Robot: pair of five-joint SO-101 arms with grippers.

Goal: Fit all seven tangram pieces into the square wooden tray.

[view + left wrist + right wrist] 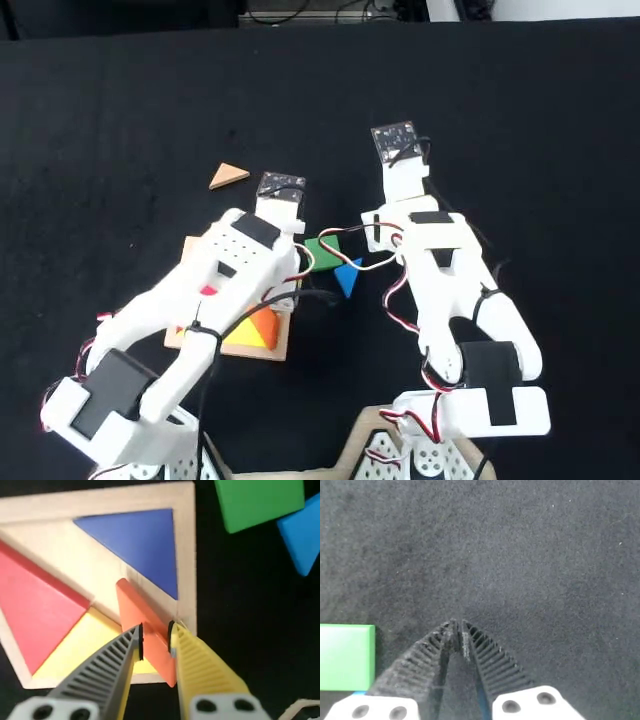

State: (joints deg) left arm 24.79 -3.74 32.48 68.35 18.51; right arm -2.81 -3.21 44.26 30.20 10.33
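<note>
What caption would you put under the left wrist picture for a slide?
Left tool holds the orange piece at the tray; blue piece, red piece and yellow piece lie inside.

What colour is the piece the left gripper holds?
Orange. The piece shows best in the left wrist view.

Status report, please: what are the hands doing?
Left hand shut on orange piece at tray edge. Right hand shut, empty. Outside: green piece, blue piece, tan piece.

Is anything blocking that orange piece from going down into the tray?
The yellow triangle and the tray rim do, under its lower end. The left gripper holds the orange piece tilted partly over bare wood in the tray, between the yellow triangle and the blue triangle; that gap looks free.
</note>
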